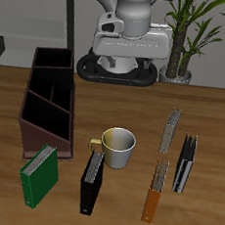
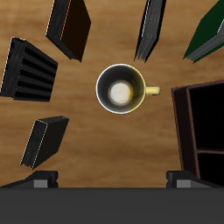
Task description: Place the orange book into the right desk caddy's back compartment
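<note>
Exterior view: thin orange book with grey speckled page edge (image 1: pixel 154 195) stands upright near the front edge of the wooden desk (image 1: pixel 214 115), well apart from the tall maroon-brown right desk caddy (image 1: pixel 49 100). A thin all-grey book (image 1: pixel 169 132) sits just behind it, almost end to end, and a black book stands beside both. Risk: the grey book is similar in shape and close by, so a descent slightly too far back could take the wrong item. The orange book is thin and upright, so the fingers must straddle its thickness. On the way across, the cream mug (image 1: pixel 118 148), the upright black book (image 1: pixel 92 181) and the green book (image 1: pixel 39 173) lie between book and caddy; a low carry could clip them. The slanted partition could catch a tilted book. Wrist view adds: pincer (image 2: pixel 112 182) fingers spread wide, nothing between them, high above the mug; the exterior view does not resolve the fingers but shows more of the caddy's compartments.
</note>
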Motion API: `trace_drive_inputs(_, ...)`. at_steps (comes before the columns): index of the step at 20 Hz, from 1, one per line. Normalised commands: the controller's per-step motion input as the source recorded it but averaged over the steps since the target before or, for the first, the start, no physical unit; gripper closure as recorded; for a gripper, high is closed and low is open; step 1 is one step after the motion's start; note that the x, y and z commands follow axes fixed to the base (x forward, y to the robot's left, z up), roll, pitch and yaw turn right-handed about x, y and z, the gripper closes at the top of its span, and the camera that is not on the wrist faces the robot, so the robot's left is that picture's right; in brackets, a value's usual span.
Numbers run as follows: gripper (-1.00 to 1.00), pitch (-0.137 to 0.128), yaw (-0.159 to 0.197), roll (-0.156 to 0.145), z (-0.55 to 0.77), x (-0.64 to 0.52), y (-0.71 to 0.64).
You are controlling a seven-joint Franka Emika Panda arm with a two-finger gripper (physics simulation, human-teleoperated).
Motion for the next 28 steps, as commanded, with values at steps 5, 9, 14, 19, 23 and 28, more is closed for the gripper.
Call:
trace_drive_inputs(5,-1.00,-0.051,-0.011,-0.048,0.13,0.49,0.22)
trace_drive_inputs(9,-1.00,-0.007,-0.043,-0.012,0.18,0.55,0.30)
trace_drive_inputs(14,-1.00,-0.038,0.009,-0.007,0.18,0.42,0.35)
trace_drive_inputs(19,-1.00,-0.014,-0.025,-0.035,0.08,0.31,0.23)
trace_drive_inputs(23,-1.00,0.017,-0.009,0.015,-0.03,0.25,0.24)
trace_drive_inputs(28,-1.00,-0.029,0.010,0.027,0.04,0.29,0.13)
